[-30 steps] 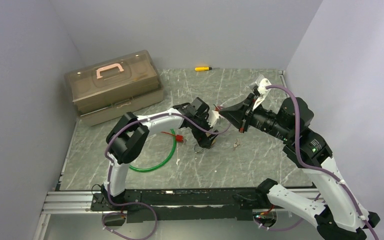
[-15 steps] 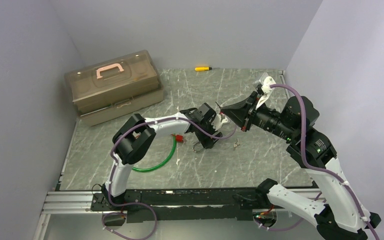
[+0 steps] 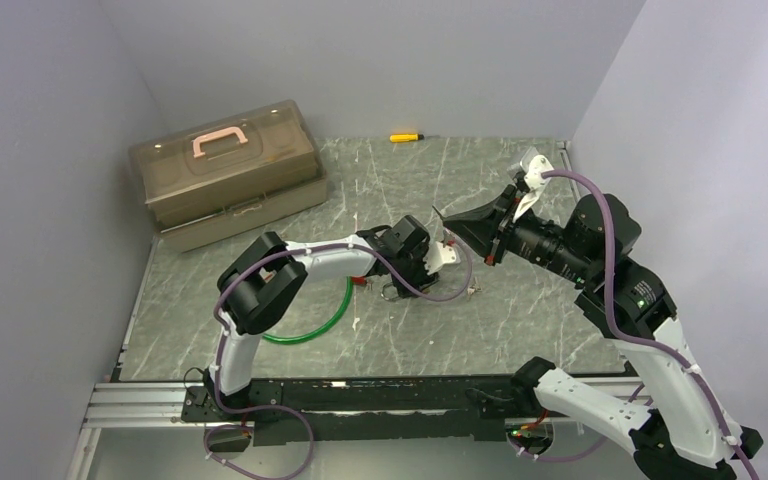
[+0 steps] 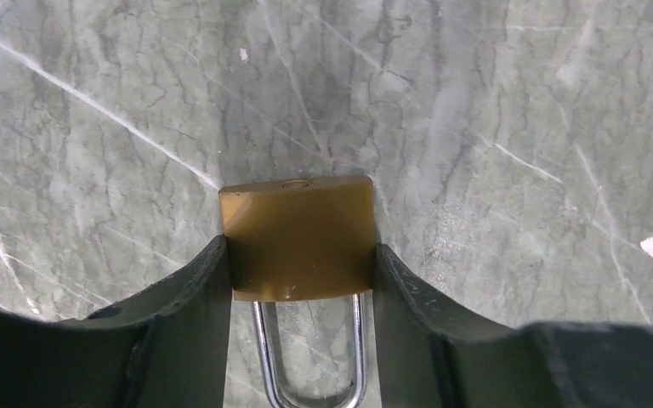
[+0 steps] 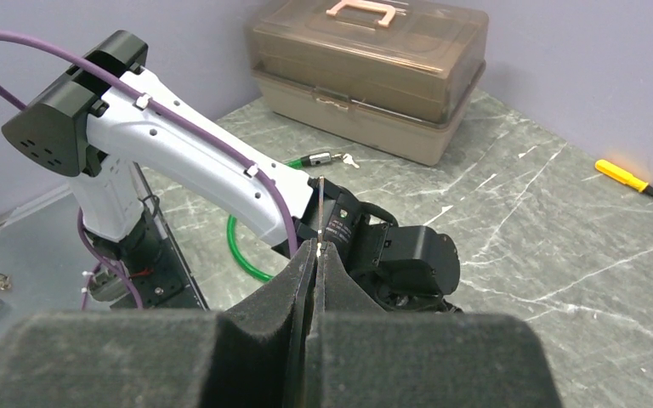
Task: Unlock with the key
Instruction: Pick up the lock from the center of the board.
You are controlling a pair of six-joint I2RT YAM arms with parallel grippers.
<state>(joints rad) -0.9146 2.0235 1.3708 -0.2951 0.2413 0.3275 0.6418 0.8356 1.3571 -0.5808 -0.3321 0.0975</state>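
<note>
Lock-securing step: padlock (image 4: 298, 238) pinched by its sides in left end effector (image 4: 299, 255), mid-surface (image 4: 493, 127). Key (image 5: 320, 212) clamped in pressed-together right end effector (image 5: 316, 255), held above. Next: key must be aligned with padlock, then inserted.

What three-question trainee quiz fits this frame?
1. True or false: the left gripper has a finger on each side of the brass padlock.
2. The right gripper pinches: A) a yellow screwdriver, B) a key, C) a green cable.
3. In the left wrist view, which way does the shackle point?
Key: 1 true; 2 B; 3 back toward the wrist.
</note>
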